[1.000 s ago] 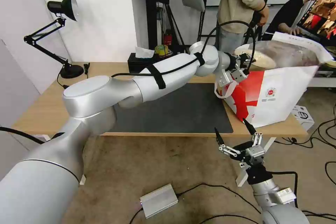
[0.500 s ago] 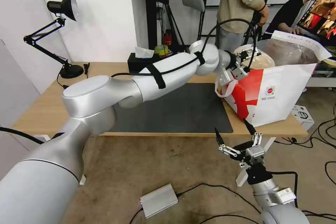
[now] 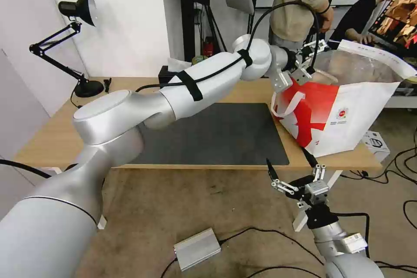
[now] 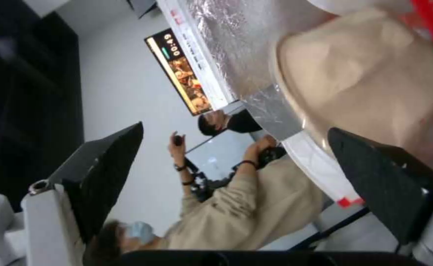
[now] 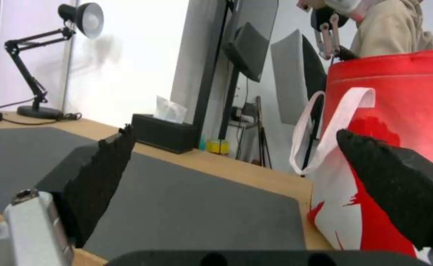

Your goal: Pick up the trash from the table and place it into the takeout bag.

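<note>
Left claw hovers at the takeout bag's rim, fingers spread, holding nothing. Beige pulp bowl lies in the foil lining, at 1 o'clock of the claw in the wrist view. Right claw spread, parked below the tabletop edge, 6 o'clock of the bag.

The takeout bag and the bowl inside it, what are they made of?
The takeout bag looks like soft, matte red-and-white fabric or coated paper; its walls sag and crease. Its lining looks like crinkly, shiny silver foil. The bowl inside seems to be moulded paper pulp: dull beige with a shiny rim. The left tool hovers open at the bag's mouth.
</note>
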Tool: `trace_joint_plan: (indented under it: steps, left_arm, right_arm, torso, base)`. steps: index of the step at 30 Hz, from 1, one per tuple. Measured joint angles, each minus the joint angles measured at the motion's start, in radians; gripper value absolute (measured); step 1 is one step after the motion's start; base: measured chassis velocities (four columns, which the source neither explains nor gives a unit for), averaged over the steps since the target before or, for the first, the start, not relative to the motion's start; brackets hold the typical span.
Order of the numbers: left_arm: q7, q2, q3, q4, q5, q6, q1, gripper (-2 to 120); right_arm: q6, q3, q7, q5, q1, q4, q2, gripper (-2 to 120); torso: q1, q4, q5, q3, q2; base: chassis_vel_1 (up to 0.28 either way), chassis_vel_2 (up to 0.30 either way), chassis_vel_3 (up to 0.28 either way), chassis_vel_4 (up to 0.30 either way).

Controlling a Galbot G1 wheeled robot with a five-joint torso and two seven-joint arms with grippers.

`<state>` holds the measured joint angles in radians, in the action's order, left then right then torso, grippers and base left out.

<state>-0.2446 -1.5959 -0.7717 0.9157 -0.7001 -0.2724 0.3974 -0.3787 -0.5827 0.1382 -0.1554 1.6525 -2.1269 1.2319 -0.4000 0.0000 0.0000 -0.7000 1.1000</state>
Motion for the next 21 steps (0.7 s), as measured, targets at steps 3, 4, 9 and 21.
trace_joint_plan:
  steps: [3, 4, 9, 21]
  left_arm:
    - [-0.010, 0.001, 0.013, -0.012, 0.070, 0.000, 0.001, 100]
    - [-0.017, 0.002, 0.019, -0.016, 0.100, 0.000, 0.001, 100]
    - [-0.052, 0.003, 0.043, -0.041, 0.269, -0.008, 0.005, 100]
    - [-0.097, 0.015, 0.099, -0.107, 0.466, -0.108, 0.014, 100]
  right_arm:
    - [0.000, 0.000, 0.000, 0.000, 0.000, 0.000, 0.000, 100]
    - [0.000, 0.000, 0.000, 0.000, 0.000, 0.000, 0.000, 100]
    - [0.000, 0.000, 0.000, 0.000, 0.000, 0.000, 0.000, 100]
    - [0.000, 0.000, 0.000, 0.000, 0.000, 0.000, 0.000, 100]
  torso:
    - [0.000, 0.0001, 0.0000, 0.000, 0.000]
    - [0.000, 0.0002, 0.0000, 0.000, 0.000]
    - [0.000, 0.0000, 0.0000, 0.000, 0.000]
    - [0.000, -0.0002, 0.0000, 0.000, 0.000]
  base:
    - [0.000, 0.000, 0.000, 0.000]
    - [0.000, 0.000, 0.000, 0.000]
    - [0.000, 0.000, 0.000, 0.000]
    - [0.000, 0.000, 0.000, 0.000]
